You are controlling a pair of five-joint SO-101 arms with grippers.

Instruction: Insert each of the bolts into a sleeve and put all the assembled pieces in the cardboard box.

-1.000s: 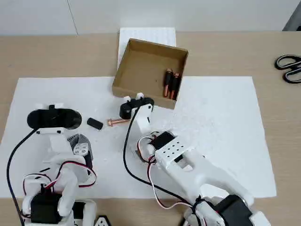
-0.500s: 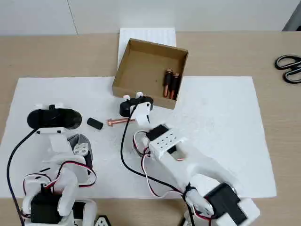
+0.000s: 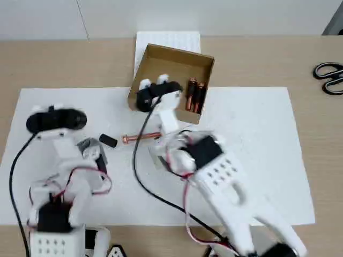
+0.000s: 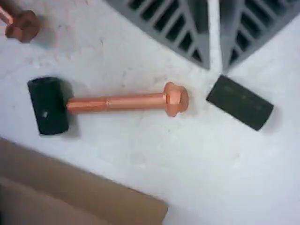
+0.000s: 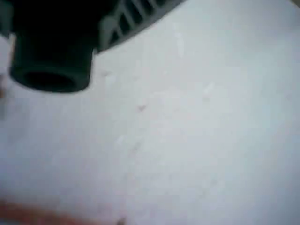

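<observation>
A copper bolt [image 4: 122,101] lies on the white paper, its tip at a black sleeve [image 4: 48,106]. A loose black sleeve [image 4: 240,102] lies just past the bolt's head, right in front of my left gripper [image 4: 215,68], which is shut and empty above it. A second bolt head [image 4: 18,24] shows nearby. In the high view the bolt [image 3: 140,137] and the loose sleeve [image 3: 108,141] lie between the arms. My right gripper [image 5: 61,23] is shut on a black sleeve [image 5: 51,63] held over the paper. Assembled pieces [image 3: 194,95] lie in the cardboard box [image 3: 161,56].
The white paper [image 3: 252,139] covers the middle of the wooden table. Scissors [image 3: 329,77] lie at the far right edge. The right arm's black cable [image 3: 140,176] loops over the paper. The box wall [image 4: 70,197] runs close behind the bolt.
The right arm's wrist swung back toward the box, uncovering more of the bolt. The left arm moved forward toward the loose sleeve.
</observation>
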